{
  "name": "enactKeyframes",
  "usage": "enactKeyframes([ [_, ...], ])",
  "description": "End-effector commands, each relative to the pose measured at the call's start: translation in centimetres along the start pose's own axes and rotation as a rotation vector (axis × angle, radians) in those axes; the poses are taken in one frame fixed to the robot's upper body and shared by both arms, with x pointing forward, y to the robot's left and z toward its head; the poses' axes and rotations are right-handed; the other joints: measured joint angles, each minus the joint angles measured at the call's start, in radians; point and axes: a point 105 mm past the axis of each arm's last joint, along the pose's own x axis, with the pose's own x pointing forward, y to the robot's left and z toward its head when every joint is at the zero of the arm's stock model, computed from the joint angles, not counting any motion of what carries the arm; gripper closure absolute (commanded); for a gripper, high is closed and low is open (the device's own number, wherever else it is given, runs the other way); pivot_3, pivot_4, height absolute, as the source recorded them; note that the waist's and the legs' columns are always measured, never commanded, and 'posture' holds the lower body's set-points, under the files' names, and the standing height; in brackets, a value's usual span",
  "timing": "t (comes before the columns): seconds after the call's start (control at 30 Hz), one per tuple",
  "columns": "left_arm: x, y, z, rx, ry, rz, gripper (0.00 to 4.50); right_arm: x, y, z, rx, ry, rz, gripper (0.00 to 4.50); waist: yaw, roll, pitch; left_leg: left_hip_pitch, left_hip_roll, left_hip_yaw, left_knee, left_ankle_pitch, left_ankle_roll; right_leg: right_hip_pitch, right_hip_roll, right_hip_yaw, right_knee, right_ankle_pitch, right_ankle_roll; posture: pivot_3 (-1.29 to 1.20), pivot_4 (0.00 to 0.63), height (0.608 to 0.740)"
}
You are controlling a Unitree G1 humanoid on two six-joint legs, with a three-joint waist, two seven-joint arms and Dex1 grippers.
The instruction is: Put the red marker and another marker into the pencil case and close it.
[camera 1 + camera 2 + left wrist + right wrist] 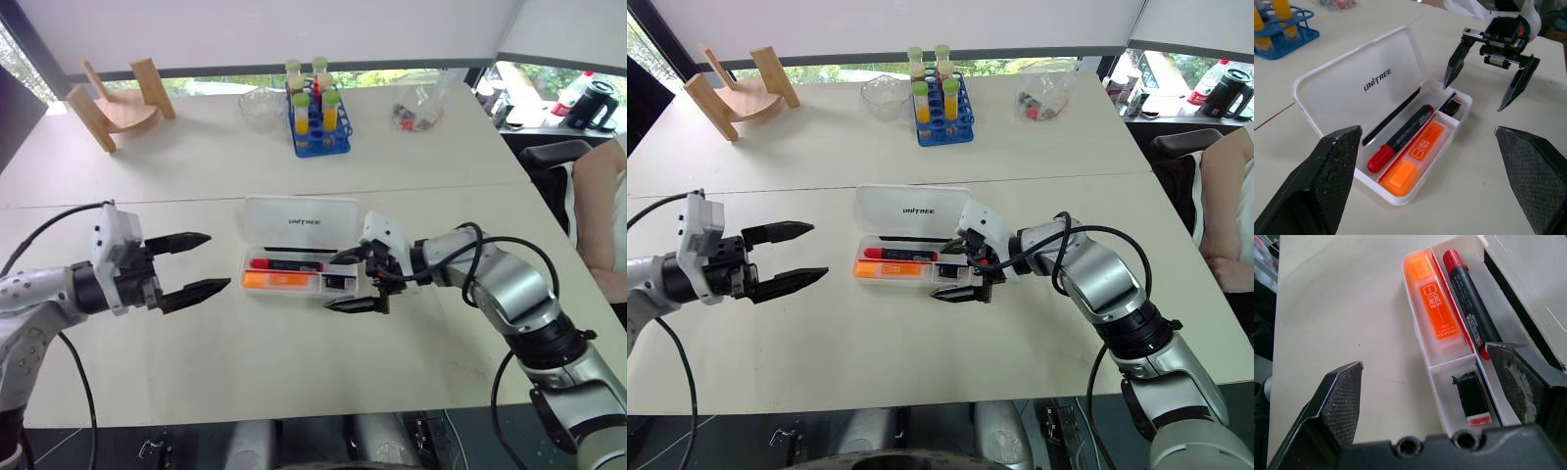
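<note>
Pencil case (299, 212) lid up, both markers inside, left end effector (201, 264) and right end effector (355, 281) wide open, empty, flanking

Looked like a lab or office: blue rack of capped sample tubes (318, 110), glass bowl (262, 106), broad white tabletop (196, 157) by windows.

Silver arms with black cables, white wrists, textured black gripper fingers (1334, 169)
</note>
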Motion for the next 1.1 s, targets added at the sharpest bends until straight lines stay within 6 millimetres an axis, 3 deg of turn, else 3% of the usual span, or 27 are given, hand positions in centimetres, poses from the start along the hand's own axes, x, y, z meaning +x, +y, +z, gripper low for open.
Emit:
enactKeyframes([
  [0.03, -0.7, 1.5, -0.2, 0.001, 0.008, 0.069, 0.00, -3.0, -0.5, 3.2, -0.076, -0.095, -0.063, 0.05, 0.000, 0.000, 0.000, 0.000, 0.000, 0.000, 0.000, 0.000, 0.000, 0.000, 0.000, 0.000, 0.000, 0.000, 0.000, 0.00, 0.150, 0.740],
  [0.1, -1.2, 3.0, -0.2, -0.019, -0.004, 0.105, 0.00, -4.4, -0.7, 4.0, -0.081, -0.126, -0.088, 0.05, 0.003, 0.000, 0.000, 0.000, 0.000, 0.000, 0.000, 0.000, 0.000, 0.000, 0.000, 0.000, 0.000, 0.000, 0.000, 0.00, 0.150, 0.740],
  [0.2, -1.8, 5.6, -0.3, -0.044, -0.012, 0.150, 0.92, -6.2, -0.8, 4.9, -0.089, -0.159, -0.130, 0.00, 0.006, 0.000, 0.000, 0.000, 0.000, 0.000, 0.000, 0.000, 0.000, 0.001, 0.001, -0.002, 0.000, 0.000, 0.000, 0.00, 0.150, 0.740],
  [0.33, -1.4, 9.3, -0.6, -0.022, -0.028, 0.214, 2.98, -7.6, -0.9, 5.3, -0.091, -0.184, -0.187, 0.00, 0.006, 0.000, 0.000, 0.000, -0.001, 0.000, 0.001, 0.000, 0.000, 0.001, 0.001, -0.002, 0.000, 0.000, 0.000, 0.00, 0.150, 0.740],
  [0.43, 0.4, 11.5, -0.7, -0.029, -0.060, 0.239, 4.45, -8.5, -1.2, 5.4, -0.075, -0.207, -0.240, 0.00, 0.010, -0.001, 0.000, 0.000, -0.001, 0.000, 0.001, 0.000, 0.000, 0.001, 0.001, -0.002, 0.000, 0.000, 0.000, 0.00, 0.150, 0.740],
  [0.6, 5.2, 13.5, -1.8, -0.008, -0.056, 0.242, 4.45, -9.5, -1.2, 5.6, -0.052, -0.235, -0.307, 0.00, 0.024, -0.001, 0.000, -0.001, -0.002, 0.001, 0.002, 0.000, 0.000, 0.000, 0.000, -0.002, 0.000, 0.000, 0.000, 0.00, 0.150, 0.740],
  [0.73, 10.4, 12.4, -1.1, -0.037, -0.106, 0.116, 4.45, -10.2, -1.0, 5.2, -0.026, -0.227, -0.359, 0.00, 0.030, -0.001, 0.000, -0.003, -0.002, 0.001, 0.002, 0.000, 0.000, -0.001, 0.000, -0.002, 0.001, 0.000, 0.000, 0.00, 0.150, 0.740],
  [0.93, 11.9, 10.4, -0.5, -0.069, -0.131, -0.065, 4.45, -10.5, -0.8, 5.0, -0.012, -0.215, -0.378, 0.00, 0.005, -0.002, 0.000, -0.012, -0.002, 0.000, 0.004, 0.001, 0.000, -0.010, 0.001, -0.001, 0.003, 0.001, 0.001, 0.00, 0.150, 0.740],
  [1.1, 10.7, 7.7, -1.1, -0.112, -0.071, -0.269, 4.45, -10.6, -0.8, 4.9, -0.002, -0.208, -0.379, 0.00, -0.005, -0.001, 0.000, -0.013, -0.002, 0.000, 0.004, 0.001, -0.001, -0.012, 0.001, -0.001, 0.004, 0.001, 0.001, 0.00, 0.150, 0.740],
])
